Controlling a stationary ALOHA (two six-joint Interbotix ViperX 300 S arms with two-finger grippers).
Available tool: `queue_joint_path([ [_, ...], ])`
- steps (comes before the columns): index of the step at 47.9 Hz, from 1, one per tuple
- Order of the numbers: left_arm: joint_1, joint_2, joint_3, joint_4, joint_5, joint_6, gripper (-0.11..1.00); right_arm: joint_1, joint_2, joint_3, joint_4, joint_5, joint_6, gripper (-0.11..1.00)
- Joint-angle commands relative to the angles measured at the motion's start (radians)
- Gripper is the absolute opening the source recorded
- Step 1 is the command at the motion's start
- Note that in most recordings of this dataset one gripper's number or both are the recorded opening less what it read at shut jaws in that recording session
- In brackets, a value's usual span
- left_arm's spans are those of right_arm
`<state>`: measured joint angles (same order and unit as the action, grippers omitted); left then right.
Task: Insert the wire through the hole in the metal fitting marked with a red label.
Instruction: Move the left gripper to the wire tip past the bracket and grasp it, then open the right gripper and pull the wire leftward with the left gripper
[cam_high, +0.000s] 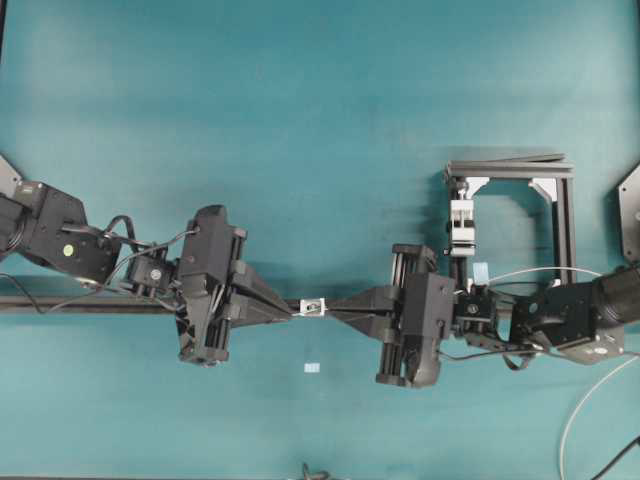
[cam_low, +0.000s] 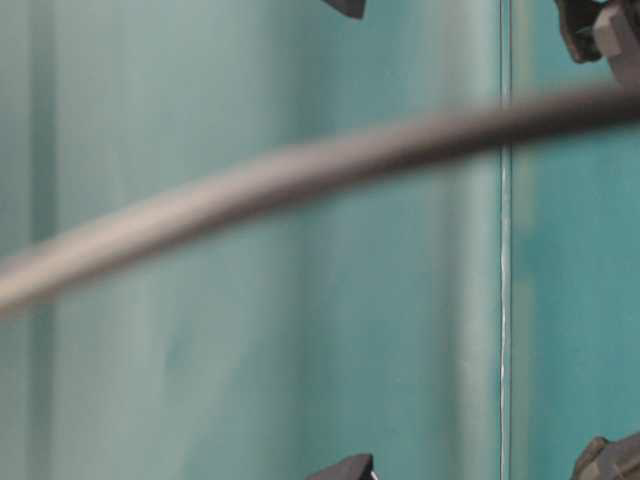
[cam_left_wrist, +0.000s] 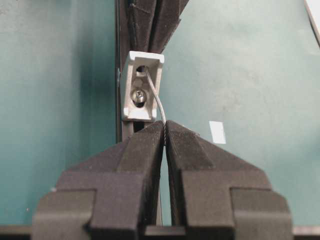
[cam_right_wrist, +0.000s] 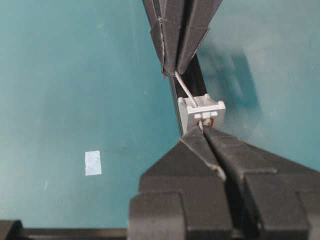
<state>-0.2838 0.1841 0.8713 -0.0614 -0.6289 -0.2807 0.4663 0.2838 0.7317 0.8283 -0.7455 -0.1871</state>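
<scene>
Left wrist view: left gripper (cam_left_wrist: 165, 131) fingers pinch the wire (cam_left_wrist: 156, 97) threaded into the metal fitting (cam_left_wrist: 142, 86); right gripper (cam_right_wrist: 202, 129) clamps it opposite.

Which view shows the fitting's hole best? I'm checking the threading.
The left wrist view: the metal fitting faces it, the wire entering its hole. The right wrist view shows its far side, overhead a speck, table-level nothing.
</scene>
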Motion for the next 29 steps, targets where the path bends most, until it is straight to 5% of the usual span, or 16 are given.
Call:
queue_joint_path([
  [1, -0.003, -0.023, -0.017, 0.005, 0.008, 0.002, -0.1, 0.005, -0.04, -0.011, -0.003, 0.002, 0.003, 0.01],
  [5, -0.005, -0.031, -0.012, 0.005, 0.02, 0.002, -0.1, 0.005, -0.04, -0.011, -0.003, 0.012, 0.003, 0.14],
  [18, -0.003, -0.097, 0.041, 0.005, 0.072, 0.003, -0.1, 0.005, -0.08, 0.011, -0.003, 0.051, -0.008, 0.89],
  [29, -0.003, -0.175, 0.107, 0.005, 0.101, 0.002, -0.1, 0.005, -0.146, 0.072, -0.003, 0.052, -0.005, 0.93],
])
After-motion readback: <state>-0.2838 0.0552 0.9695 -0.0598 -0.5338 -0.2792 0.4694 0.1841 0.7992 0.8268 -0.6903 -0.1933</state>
